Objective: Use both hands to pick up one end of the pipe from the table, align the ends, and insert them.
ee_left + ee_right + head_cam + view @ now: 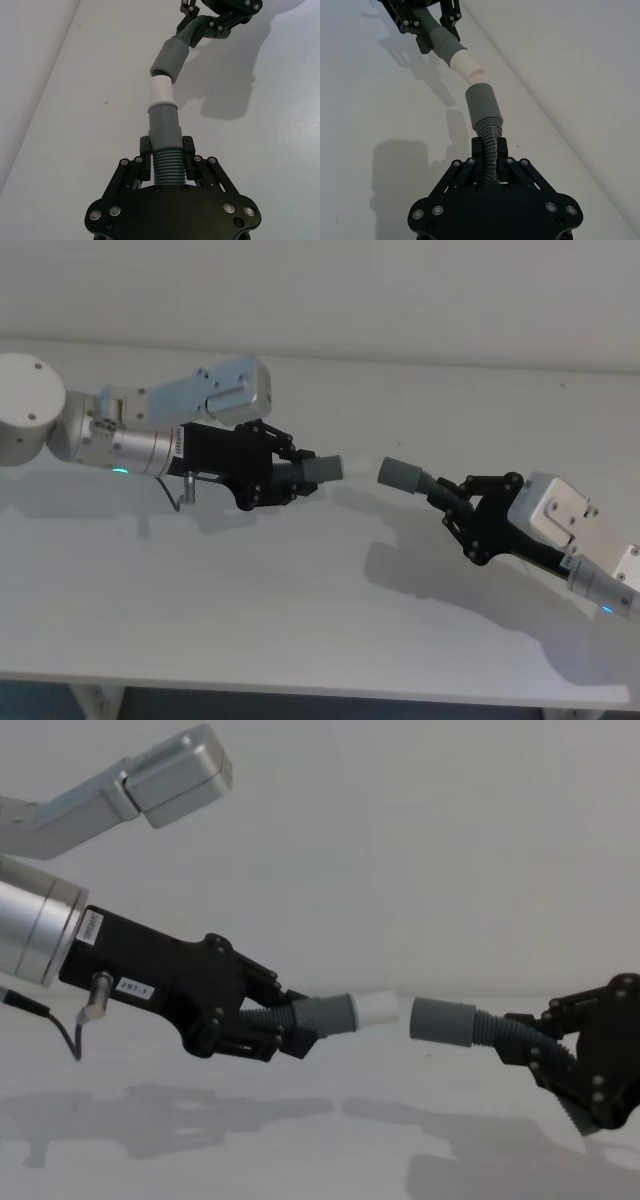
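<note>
Both pipe pieces hang above the white table (300,620), end to end. My left gripper (285,1020) is shut on the ribbed part of the piece with the white tip (378,1009), seen up close as grey sleeve (164,125) and tip (162,90). My right gripper (545,1055) is shut on the thin ribbed hose behind the grey collar mouth (442,1020). From the right wrist the collar (481,102) faces the tip (466,65). From the chest a small gap separates tip and mouth, roughly level. In the head view, left gripper (285,478) and right gripper (455,502) face each other.
The table's back edge meets a plain pale wall (320,290). The left arm's silver wrist (140,452) with its green light and a loose cable loop (185,490) hang over the table's left side. Shadows of both arms lie on the bare surface below.
</note>
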You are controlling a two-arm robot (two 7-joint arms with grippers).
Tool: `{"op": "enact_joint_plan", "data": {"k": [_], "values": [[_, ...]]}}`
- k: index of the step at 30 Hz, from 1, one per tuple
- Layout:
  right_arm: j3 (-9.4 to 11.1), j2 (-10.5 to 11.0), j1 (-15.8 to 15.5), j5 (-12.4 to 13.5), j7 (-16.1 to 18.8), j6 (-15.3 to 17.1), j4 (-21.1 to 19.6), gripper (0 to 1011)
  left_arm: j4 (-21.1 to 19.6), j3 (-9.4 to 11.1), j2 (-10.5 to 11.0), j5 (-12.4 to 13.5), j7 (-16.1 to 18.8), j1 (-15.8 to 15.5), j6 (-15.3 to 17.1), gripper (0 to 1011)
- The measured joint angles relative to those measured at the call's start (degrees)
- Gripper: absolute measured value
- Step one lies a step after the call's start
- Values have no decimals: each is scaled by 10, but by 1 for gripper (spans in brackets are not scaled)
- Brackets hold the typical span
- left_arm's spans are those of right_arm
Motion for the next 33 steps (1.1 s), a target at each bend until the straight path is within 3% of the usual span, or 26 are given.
{"op": "enact_joint_plan", "data": {"k": [33], "values": [[1, -2, 7, 5, 3, -4, 17, 155, 54, 33, -27, -3, -29, -44, -15, 360]]}}
